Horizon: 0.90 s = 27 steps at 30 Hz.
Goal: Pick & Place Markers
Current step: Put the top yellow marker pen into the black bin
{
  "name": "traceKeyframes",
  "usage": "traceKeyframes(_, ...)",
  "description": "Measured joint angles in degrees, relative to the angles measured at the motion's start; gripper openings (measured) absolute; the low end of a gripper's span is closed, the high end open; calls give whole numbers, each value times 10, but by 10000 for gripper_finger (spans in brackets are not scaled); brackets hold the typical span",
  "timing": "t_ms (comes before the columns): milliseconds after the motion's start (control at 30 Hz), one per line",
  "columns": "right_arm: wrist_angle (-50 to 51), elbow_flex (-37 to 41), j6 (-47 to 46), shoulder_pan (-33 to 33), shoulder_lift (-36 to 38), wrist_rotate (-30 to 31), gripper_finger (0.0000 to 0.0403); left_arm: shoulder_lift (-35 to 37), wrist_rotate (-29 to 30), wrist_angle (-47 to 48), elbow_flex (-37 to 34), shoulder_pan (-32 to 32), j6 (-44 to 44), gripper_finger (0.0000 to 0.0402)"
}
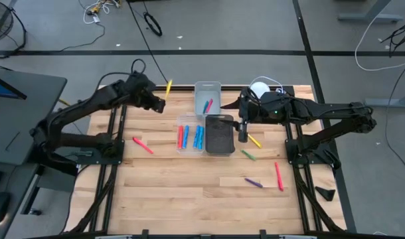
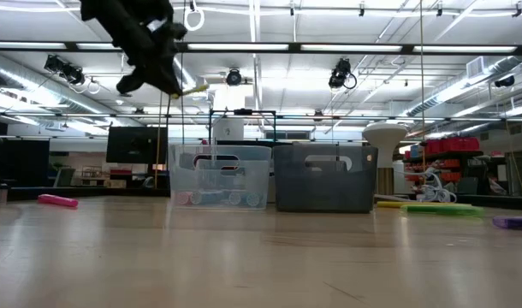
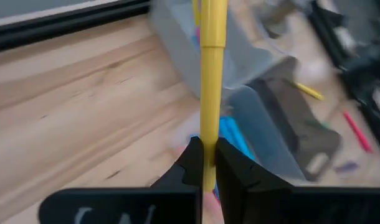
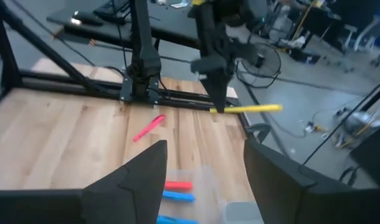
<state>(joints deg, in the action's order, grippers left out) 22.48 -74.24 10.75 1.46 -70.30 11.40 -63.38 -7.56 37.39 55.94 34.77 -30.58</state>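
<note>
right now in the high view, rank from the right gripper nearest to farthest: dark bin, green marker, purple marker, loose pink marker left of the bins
From the right gripper:
1. Dark rectangular bin, right beside it on the left arm's side.
2. Short green marker, just in front of it.
3. Short purple marker, farther toward the table's front edge.
4. Pink marker, across the bins on the left arm's side.

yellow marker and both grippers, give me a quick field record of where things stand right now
left gripper: shut on yellow marker, raised above the table's far edge, left of the clear bins
right gripper: open, empty, beside the dark bin
clear bin by dark bin: red and blue markers inside
far clear bin: a pink and a blue marker inside
loose on table: pink marker on the left; yellow, green, purple and red on the right
</note>
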Motion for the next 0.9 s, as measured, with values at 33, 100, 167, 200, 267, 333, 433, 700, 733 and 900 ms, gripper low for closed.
traceKeyframes(33,0,0,-15,0,0,0,215,8,-6,0,0,-5,10,21)
traceKeyframes(100,0,0,-39,0,0,0,215,24,-14,-1,0,-17,23,21)
traceKeyframes(167,0,0,-58,0,0,0,215,40,-17,-6,0,-34,37,21)
traceKeyframes(200,0,0,-62,0,0,0,215,47,-17,-14,0,-44,43,21)
traceKeyframes(267,0,0,-74,0,0,0,215,59,-16,-32,0,-64,60,21)
traceKeyframes(333,-4,0,-93,0,0,0,215,70,-15,-71,0,-84,73,21)
traceKeyframes(433,-32,0,-125,0,0,-2,215,76,-13,-147,0,-111,83,21)
traceKeyframes(700,-154,0,-167,1,-12,-6,215,74,4,-326,1,-179,98,21)
traceKeyframes(733,-165,0,-176,1,-14,-6,215,74,10,-340,1,-187,102,21)
traceKeyframes(900,-208,0,-226,1,-25,-15,215,68,35,-415,1,-226,136,21)
